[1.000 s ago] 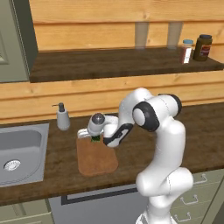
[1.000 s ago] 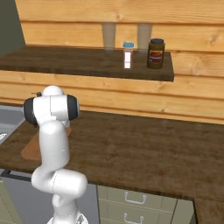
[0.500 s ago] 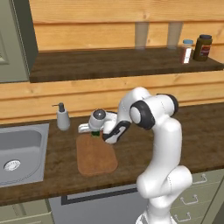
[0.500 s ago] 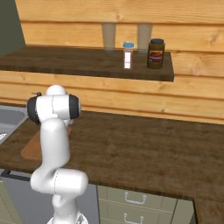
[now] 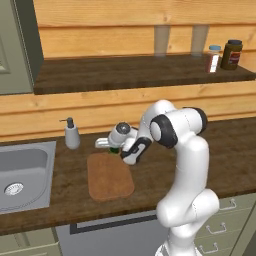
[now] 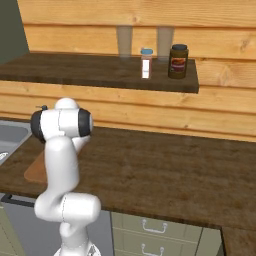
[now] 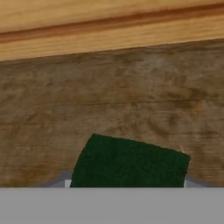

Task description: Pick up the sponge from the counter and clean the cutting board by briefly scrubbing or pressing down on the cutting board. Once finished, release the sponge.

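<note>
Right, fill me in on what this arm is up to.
The white arm has its hand over the back of the counter, just past the far edge of the cutting board. The hand is shut on the sponge, whose green top shows between the fingers in the hand view. The sponge is not on the board now.

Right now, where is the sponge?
The sponge sits between the gripper's fingers, above the counter just behind the cutting board's far edge, right of the soap dispenser.

The sponge (image 7: 131,164) is cut off at the hand view's bottom edge; the left base view shows most of the cutting board (image 6: 36,171).
</note>
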### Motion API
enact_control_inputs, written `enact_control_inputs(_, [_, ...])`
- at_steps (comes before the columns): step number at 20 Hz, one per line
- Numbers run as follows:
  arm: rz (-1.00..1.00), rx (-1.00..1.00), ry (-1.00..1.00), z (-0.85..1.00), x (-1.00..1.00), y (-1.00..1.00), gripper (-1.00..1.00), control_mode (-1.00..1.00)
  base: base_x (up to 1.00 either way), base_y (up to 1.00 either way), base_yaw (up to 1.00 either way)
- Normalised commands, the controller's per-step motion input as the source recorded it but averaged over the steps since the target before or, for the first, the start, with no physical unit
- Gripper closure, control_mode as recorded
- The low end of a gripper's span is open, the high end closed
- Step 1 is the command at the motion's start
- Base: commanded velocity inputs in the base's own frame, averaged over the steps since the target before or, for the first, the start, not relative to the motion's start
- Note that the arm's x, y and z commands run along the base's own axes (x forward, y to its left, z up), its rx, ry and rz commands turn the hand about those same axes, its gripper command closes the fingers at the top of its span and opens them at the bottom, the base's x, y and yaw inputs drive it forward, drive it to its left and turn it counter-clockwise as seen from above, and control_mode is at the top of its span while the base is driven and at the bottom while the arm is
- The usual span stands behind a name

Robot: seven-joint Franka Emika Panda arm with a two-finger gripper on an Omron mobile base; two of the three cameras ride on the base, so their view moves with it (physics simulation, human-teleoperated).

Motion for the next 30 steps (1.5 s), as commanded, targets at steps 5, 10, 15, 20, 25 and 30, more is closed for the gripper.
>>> enact_control_inputs(5, [-0.02,0.02,0.00,-0.10,-0.13,-0.22,1.00,-1.00,0.00,0.00,0.00])
enact_control_inputs(10, [-0.01,0.00,0.00,-0.10,-0.07,-0.01,1.00,-1.00,0.00,0.00,0.00])
enact_control_inputs(15, [-0.01,0.00,0.00,-0.02,-0.56,-0.05,1.00,-1.00,0.00,0.00,0.00])
enact_control_inputs(20, [-0.03,0.00,0.00,-0.07,-0.26,-0.06,1.00,-1.00,0.00,0.00,0.00])
enact_control_inputs(25, [-0.03,0.00,-0.03,-0.28,-0.23,-0.03,1.00,-1.00,0.00,0.00,0.00])
enact_control_inputs(30, [-0.11,0.00,-0.07,-0.23,-0.51,-0.11,1.00,-1.00,0.00,0.00,0.00])
